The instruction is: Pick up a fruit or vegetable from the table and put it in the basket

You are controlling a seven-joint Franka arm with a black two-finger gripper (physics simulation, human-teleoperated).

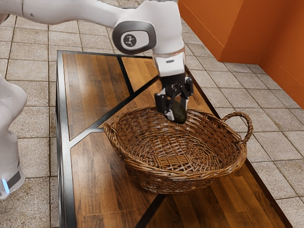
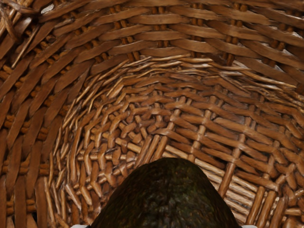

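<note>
Most of the job looks done, judging by how things lie: on the wood-topped table (image 1: 95, 166), which runs through the middle of the exterior view, the wicker basket (image 1: 159, 179) sits right of centre, and the avocado (image 1: 179, 115) is already picked up and over its opening, near the rim at the upper side of the basket. What is left, I judge, is a little lowering and the release, since it is held clear of the woven floor. At the wrist view's lower edge its dark, bumpy end shows against that floor, so a drop from here should land inside. As for pose, my arm (image 1: 169, 35) comes in from the upper left of the exterior view, bends at the top centre and points its hand almost straight down. The black gripper (image 1: 178, 109) is pinching the avocado, a pale-tipped finger on either side of it.
</note>
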